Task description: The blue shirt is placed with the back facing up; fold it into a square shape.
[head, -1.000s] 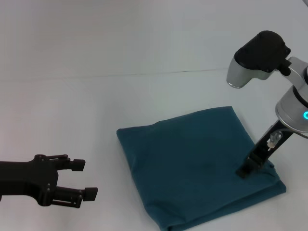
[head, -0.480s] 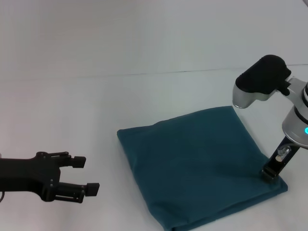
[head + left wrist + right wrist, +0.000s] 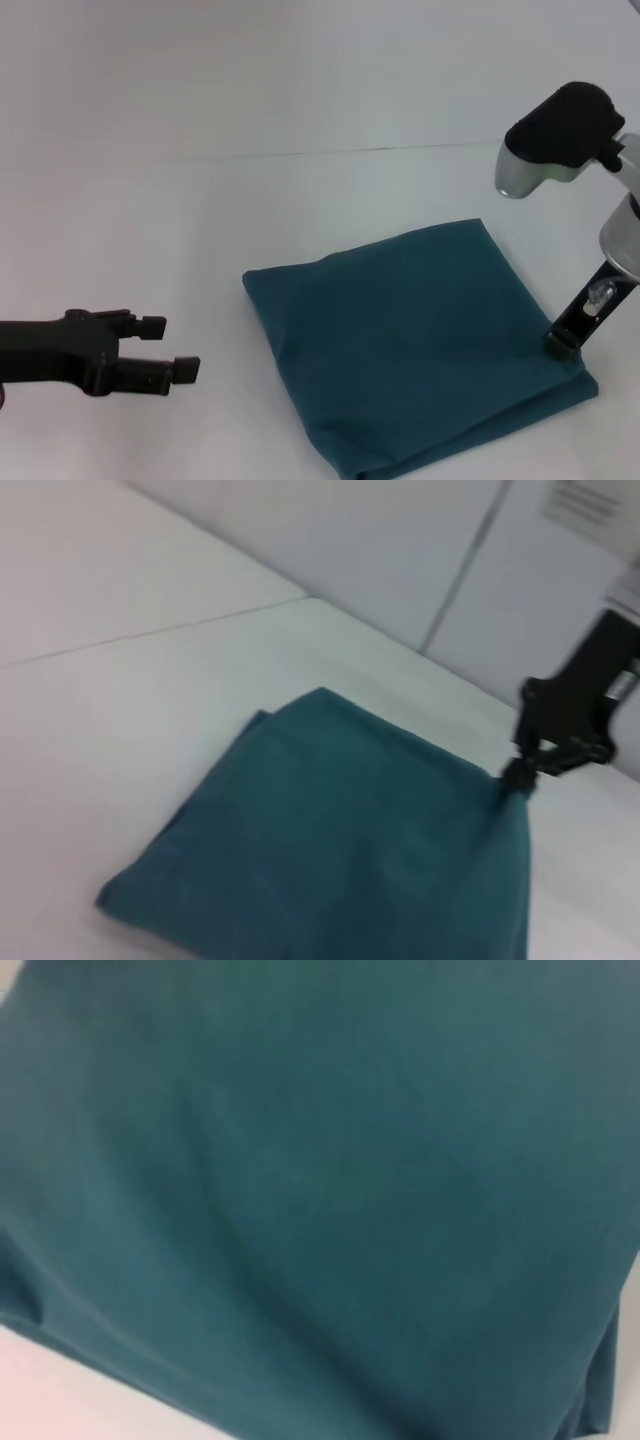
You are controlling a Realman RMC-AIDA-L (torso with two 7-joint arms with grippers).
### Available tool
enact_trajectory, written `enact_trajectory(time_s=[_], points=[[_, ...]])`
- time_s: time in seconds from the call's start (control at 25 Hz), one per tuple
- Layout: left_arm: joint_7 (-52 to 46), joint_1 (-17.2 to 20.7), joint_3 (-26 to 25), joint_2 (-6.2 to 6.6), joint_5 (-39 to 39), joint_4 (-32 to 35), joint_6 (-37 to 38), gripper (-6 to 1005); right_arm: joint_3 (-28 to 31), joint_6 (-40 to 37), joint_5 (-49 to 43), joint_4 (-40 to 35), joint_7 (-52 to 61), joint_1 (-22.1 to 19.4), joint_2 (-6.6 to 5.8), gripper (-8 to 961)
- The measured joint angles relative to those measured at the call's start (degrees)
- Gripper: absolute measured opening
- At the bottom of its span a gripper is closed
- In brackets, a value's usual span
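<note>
Right claw (image 3: 562, 343) touches the shirt's (image 3: 410, 340) 3 o'clock edge; its fingers are shut. Folded into a rough square, the shirt lies on the white desk (image 3: 180, 220). Left claw (image 3: 170, 348), at the shirt's 9 o'clock, hovers wide and empty.

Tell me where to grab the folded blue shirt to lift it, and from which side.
Probably the blue shirt at its near-left corner, from the robot's left, using the open left gripper: that stacked edge lies free on the table.
</note>
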Motion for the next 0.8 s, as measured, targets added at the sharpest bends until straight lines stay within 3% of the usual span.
enact_trajectory(time_s=[0.24,0.52,0.8], points=[[-11.9,-0.5,0.0,0.71,0.8,0.5,-0.7,819,5.6,-1.8,2.6,-3.5,-4.5,-0.4,-0.12,36],[-32.4,-4.2,1.4,1.73,7.4,-1.9,-0.3,815,15.5,-3.6,5.8,-4.2,-11.9,-0.5,-0.96,100],[-39.1,-7.8,2.5,2.16,8.8,-6.3,-0.3,812,16.7,-4.6,4.7,-4.1,-15.2,-1.5,-1.27,224]])
